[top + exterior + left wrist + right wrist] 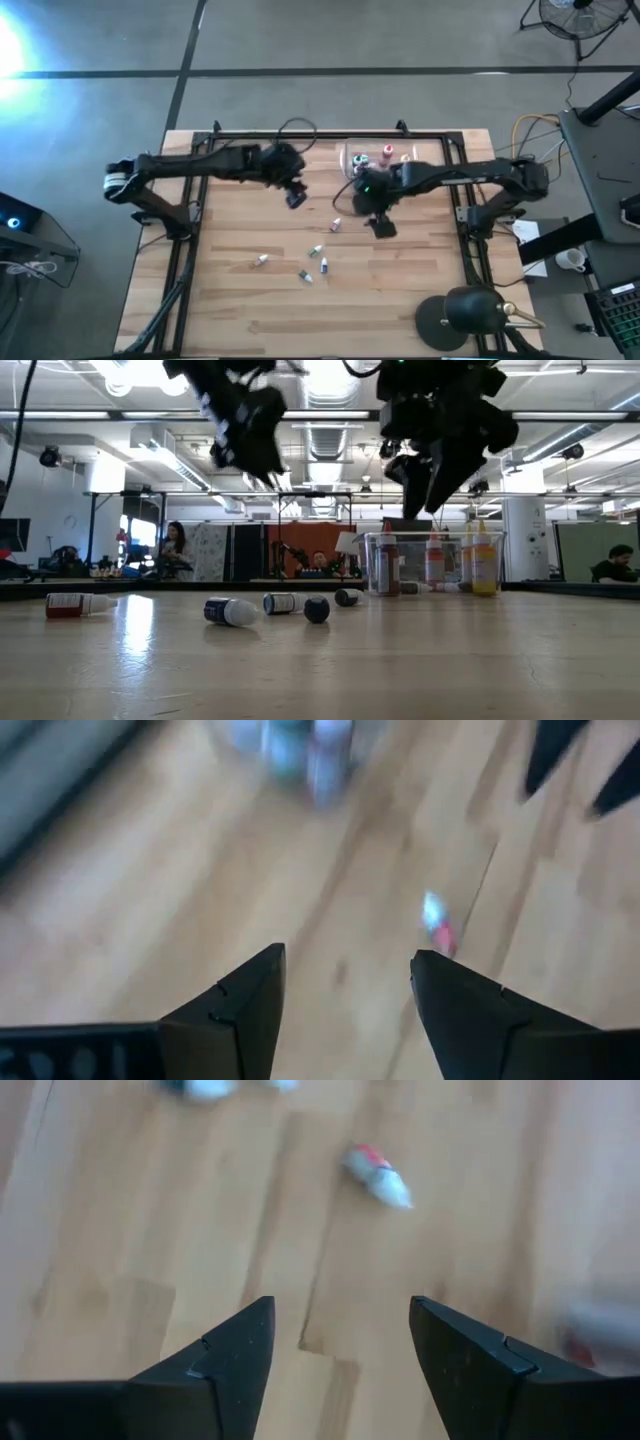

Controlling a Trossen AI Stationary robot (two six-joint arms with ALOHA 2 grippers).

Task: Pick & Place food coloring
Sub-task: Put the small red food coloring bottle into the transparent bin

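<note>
Both grippers hang released and empty above the table [420, 300], left gripper [296, 197] and right gripper [381, 226] flanking loose food coloring bottles [318, 250] lying on their sides mid-table, while further bottles stand upright inside a clear box [432, 563] at the far edge.

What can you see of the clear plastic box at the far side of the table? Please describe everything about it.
The clear plastic box is a small, see-through, rectangular container without a visible lid, standing upright on the wooden table near its far edge. Several bottles stand upright inside it, with red, whitish and yellow contents. In the high view, the right arm partly overlaps it; neither gripper touches it.
</note>
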